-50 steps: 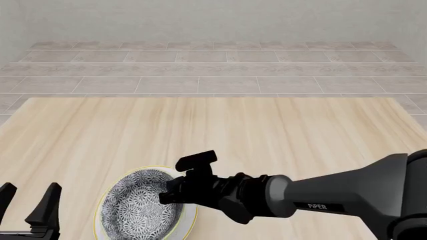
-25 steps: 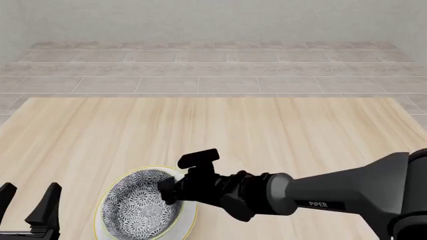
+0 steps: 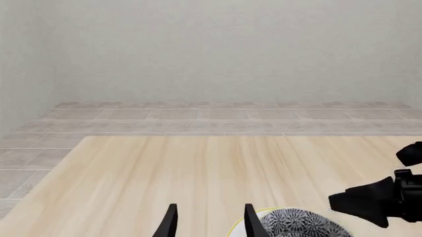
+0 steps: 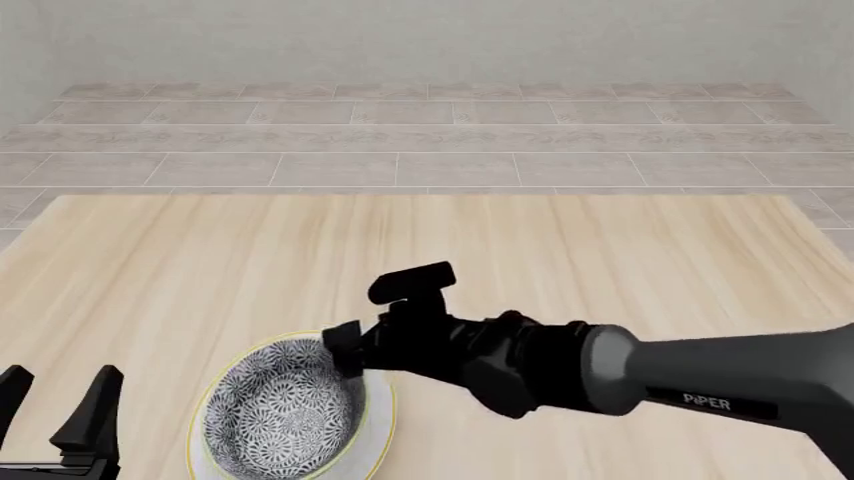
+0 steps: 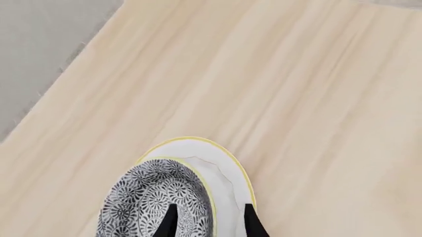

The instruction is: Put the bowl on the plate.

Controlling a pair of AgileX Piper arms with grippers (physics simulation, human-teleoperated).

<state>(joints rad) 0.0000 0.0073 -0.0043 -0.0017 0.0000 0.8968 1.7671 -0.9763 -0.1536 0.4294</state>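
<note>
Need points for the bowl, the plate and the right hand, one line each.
bowl [image 4: 280, 420]: front view, patterned inside of the bowl.
plate [image 5: 224, 170]: right wrist view, bare white surface beside the bowl.
right hand [image 5: 209, 219]: right wrist view, midway between the two dark fingertips, over the bowl's rim.

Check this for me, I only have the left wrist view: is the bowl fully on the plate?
Observer: Yes. The front view shows the bowl sitting within the plate, with bare white plate showing mostly on its right side.
Operator: Right gripper open?
Observer: Open. In the right wrist view the right gripper straddles the bowl's rim, with a gap on each side.
Operator: Left gripper?
Observer: In the front view the left gripper is open, left of the plate and apart from it.
</note>
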